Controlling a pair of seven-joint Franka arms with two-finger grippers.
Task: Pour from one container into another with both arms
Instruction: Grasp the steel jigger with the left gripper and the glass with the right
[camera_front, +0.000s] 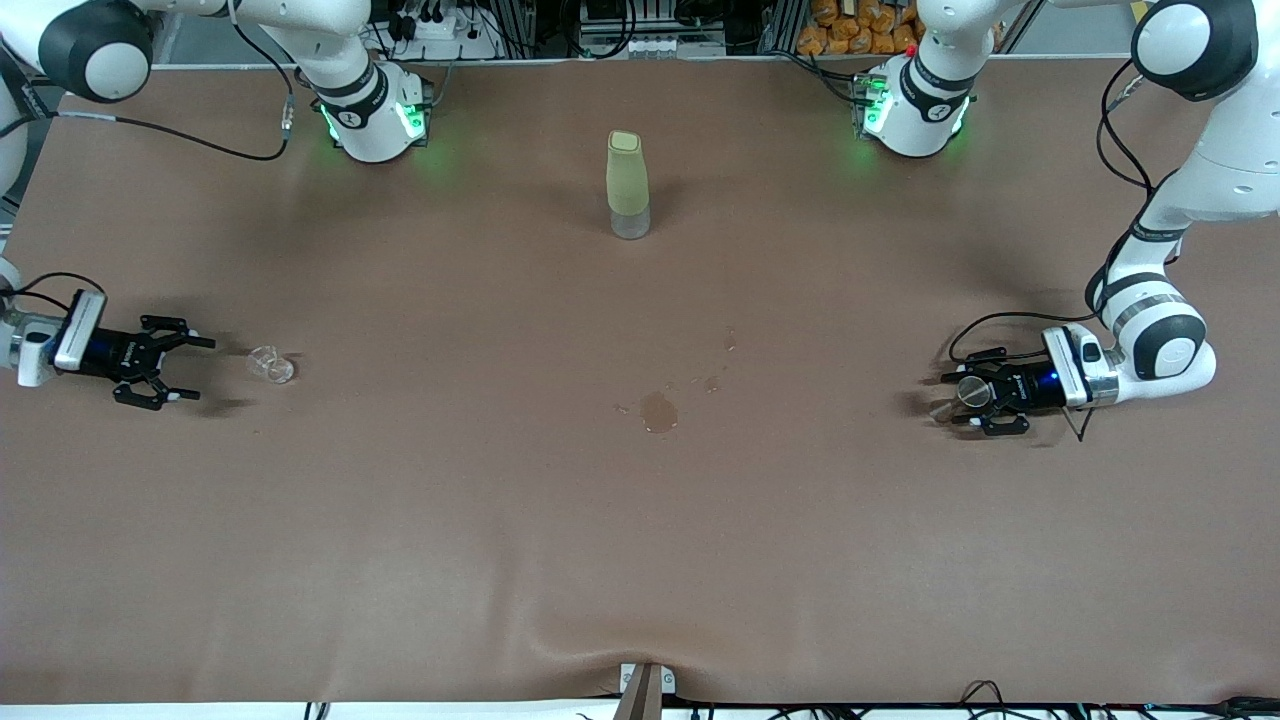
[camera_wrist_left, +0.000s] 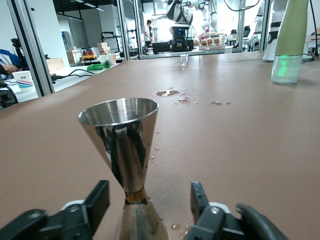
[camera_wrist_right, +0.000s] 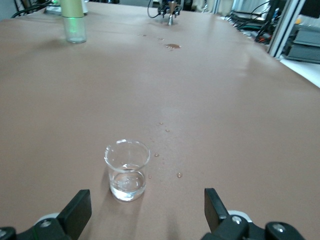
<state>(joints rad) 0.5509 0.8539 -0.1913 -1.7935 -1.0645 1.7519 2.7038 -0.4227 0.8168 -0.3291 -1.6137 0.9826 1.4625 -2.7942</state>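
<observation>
No readable labels. Small silvery hourglass-shaped metal jigger stands upright on brown counter at left arm's end, between left gripper fingers w/ gaps both sides, not clamped. Tiny clear glass cup, just ahead of right gripper, released wide. Wet patch mid-counter.

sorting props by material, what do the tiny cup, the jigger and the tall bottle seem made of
Tiny cup: clear, colourless glass by its look, see-through, a little liquid at the bottom.
Jigger: polished metal, likely steel; its silvery hourglass body mirrors the room.
Tall bottle: matte pale-green body, perhaps plastic or a sleeve, over a clear base; the material is uncertain.
</observation>
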